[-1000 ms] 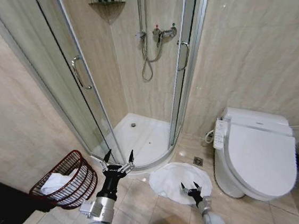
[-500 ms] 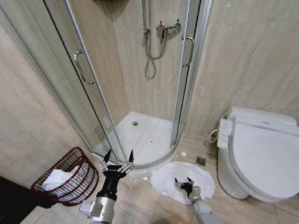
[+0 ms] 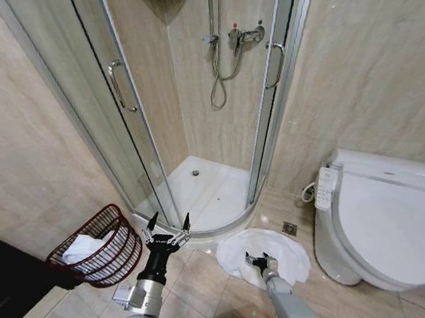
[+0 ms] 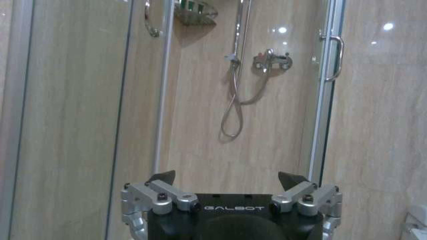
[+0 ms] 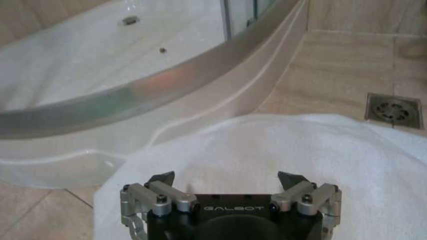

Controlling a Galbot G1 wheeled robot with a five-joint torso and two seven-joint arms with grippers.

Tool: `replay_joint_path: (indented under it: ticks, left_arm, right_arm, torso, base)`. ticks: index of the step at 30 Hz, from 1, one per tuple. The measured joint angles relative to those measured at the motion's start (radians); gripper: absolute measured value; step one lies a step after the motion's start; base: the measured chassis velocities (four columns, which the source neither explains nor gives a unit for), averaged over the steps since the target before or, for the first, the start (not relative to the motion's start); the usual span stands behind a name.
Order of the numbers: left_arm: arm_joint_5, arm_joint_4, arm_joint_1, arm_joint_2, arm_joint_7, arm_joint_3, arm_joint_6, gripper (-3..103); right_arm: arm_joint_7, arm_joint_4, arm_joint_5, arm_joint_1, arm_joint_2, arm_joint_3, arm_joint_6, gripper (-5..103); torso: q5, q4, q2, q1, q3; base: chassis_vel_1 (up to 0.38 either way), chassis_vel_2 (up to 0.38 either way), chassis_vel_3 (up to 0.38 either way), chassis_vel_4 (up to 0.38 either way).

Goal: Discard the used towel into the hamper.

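The used towel (image 3: 271, 250) is white and lies spread on the tiled floor in front of the shower tray; it also fills the lower part of the right wrist view (image 5: 280, 150). My right gripper (image 3: 259, 258) hovers just over the towel's near side, open, with nothing between its fingers (image 5: 227, 179). The hamper (image 3: 100, 247), a dark red wire basket, stands on the floor at the left with a white cloth (image 3: 81, 247) in it. My left gripper (image 3: 168, 224) is held up between the hamper and the shower, open and empty (image 4: 227, 179).
The curved shower tray (image 3: 205, 198) with its glass doors (image 3: 127, 107) rises right behind the towel. A white toilet (image 3: 386, 217) stands at the right, and a floor drain (image 3: 289, 228) lies by the towel's far edge. A dark cabinet (image 3: 5, 279) sits beside the hamper.
The head camera has tilted and shifted, so the scene sits slightly higher and more to the right. My right gripper has moved forward and left onto the towel. The left arm holds still.
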State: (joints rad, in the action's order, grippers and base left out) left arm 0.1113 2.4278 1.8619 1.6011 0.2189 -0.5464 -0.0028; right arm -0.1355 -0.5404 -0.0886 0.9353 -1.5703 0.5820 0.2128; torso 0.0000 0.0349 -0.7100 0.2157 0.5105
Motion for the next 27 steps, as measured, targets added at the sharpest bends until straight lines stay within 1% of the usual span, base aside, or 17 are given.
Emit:
replay_joint_path:
  ticks: [1,4,5,7,11,12,14,15,17,21,27]
  left_arm:
    - [0.000,0.000,0.000,0.000,0.000,0.000,0.000,100]
    - [0.000,0.000,0.000,0.000,0.000,0.000,0.000,100]
    - [0.000,0.000,0.000,0.000,0.000,0.000,0.000,100]
    - [0.000,0.000,0.000,0.000,0.000,0.000,0.000,100]
    - [0.000,0.000,0.000,0.000,0.000,0.000,0.000,100]
    - [0.000,0.000,0.000,0.000,0.000,0.000,0.000,100]
    - [0.000,0.000,0.000,0.000,0.000,0.000,0.000,100]
    - [0.000,0.000,0.000,0.000,0.000,0.000,0.000,100]
    - [0.000,0.000,0.000,0.000,0.000,0.000,0.000,100]
    - [0.000,0.000,0.000,0.000,0.000,0.000,0.000,100]
    - [0.000,0.000,0.000,0.000,0.000,0.000,0.000,100]
  right_arm:
    - [0.000,0.000,0.000,0.000,0.000,0.000,0.000,100]
    - [-0.017,0.090,0.052,-0.037,0.001,0.031,0.069,100]
    - [-0.017,0.090,0.052,-0.037,0.001,0.031,0.069,100]
    - [-0.025,0.122,0.094,-0.049,0.005,0.044,0.102,100]
    - [-0.029,0.137,0.102,-0.054,0.010,0.046,0.111,100]
    - [-0.030,0.153,0.106,-0.063,0.013,0.047,0.123,100]
    - [-0.030,0.213,0.132,-0.097,0.019,0.054,0.182,100]
    - [-0.030,0.213,0.132,-0.097,0.019,0.054,0.182,100]
    - [-0.025,0.257,0.154,-0.121,0.028,0.058,0.217,100]
    - [-0.017,0.261,0.158,-0.122,0.040,0.057,0.222,100]
    - [0.025,0.261,0.161,-0.120,0.050,0.058,0.215,100]
  torso:
    - [0.0000,0.0000,0.000,0.000,0.000]
    - [0.0000,-0.0001,0.017,-0.007,-0.010]
    - [0.0000,-0.0001,0.017,-0.007,-0.010]
    - [0.0000,0.0000,0.028,-0.012,-0.017]
    - [0.0001,-0.0001,0.042,-0.017,-0.025]
    - [0.0001,-0.0001,0.049,-0.020,-0.029]
    - [0.0001,0.0000,0.061,-0.025,-0.036]
    - [0.0001,0.0000,0.061,-0.025,-0.036]
    - [0.0001,0.0001,0.072,-0.029,-0.043]
    - [0.0001,0.0000,0.087,-0.036,-0.051]
    - [0.0002,-0.0001,0.110,-0.045,-0.064]
  base:
    - [0.000,0.000,0.000,0.000]
    - [0.000,0.000,0.000,0.000]
    - [0.000,0.000,0.000,0.000]
    - [0.000,0.000,0.000,0.000]
    - [0.000,0.000,0.000,0.000]
    - [0.000,0.000,0.000,0.000]
    - [0.000,0.000,0.000,0.000]
    - [0.000,0.000,0.000,0.000]
    - [0.000,0.000,0.000,0.000]
    - [0.000,0.000,0.000,0.000]
    - [0.000,0.000,0.000,0.000]
